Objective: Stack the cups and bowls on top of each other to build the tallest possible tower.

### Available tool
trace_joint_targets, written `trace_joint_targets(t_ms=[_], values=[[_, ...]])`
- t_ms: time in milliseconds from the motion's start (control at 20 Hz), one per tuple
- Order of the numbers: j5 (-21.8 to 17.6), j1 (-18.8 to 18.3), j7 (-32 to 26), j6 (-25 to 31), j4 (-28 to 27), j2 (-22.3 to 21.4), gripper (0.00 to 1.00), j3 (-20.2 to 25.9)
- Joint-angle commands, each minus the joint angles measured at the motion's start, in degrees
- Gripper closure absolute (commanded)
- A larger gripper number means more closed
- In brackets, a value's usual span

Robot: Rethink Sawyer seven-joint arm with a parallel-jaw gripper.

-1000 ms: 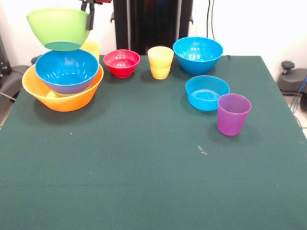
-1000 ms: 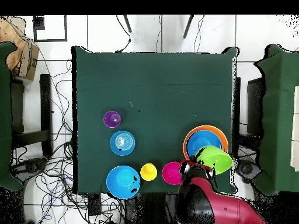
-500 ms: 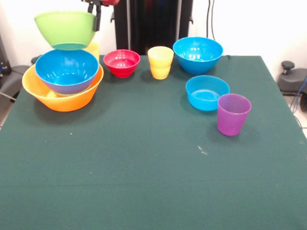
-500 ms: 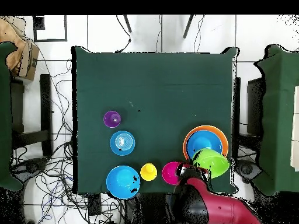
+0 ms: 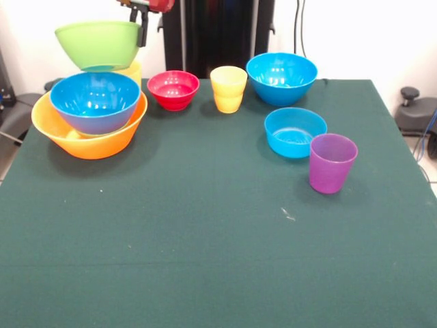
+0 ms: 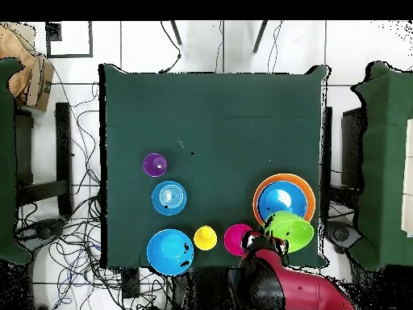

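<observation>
Pinching the rim of the green bowl [image 5: 99, 44], the tool [image 5: 141, 26] holds it in the air above the blue bowl [image 5: 95, 101] nested in the orange bowl [image 5: 89, 140] at the table [image 5: 218, 232] corner, near the red bowl [image 5: 173, 89].

We see only a little of the glossy red and black Sawyer arm [image 6: 286, 284]. From above, its shell is a rounded deep red casing, bulky and smooth, with a black curved joint section beside it. From the front, a small red block with a light marking sits at the picture's top edge. Below that block hang the slim black gripper [image 5: 141, 26] parts. We cannot make out screws or cables on it.
</observation>
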Motion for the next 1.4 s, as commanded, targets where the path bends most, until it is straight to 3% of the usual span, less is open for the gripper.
trace_joint_targets(t_ms=[50,800,1150,1400], values=[[0.4,1.4,6.4,-0.8,-3.7,2.5,1.0,0.9],[0.1,-3.7,8.0,-6.4,-0.9,2.5,1.0,7.7],[0.6,-9.4,6.2,-1.7,1.7,-1.5,1.0,14.3],[4.5,-14.6,2.8,5.8,3.2,-6.5,1.0,22.2]])
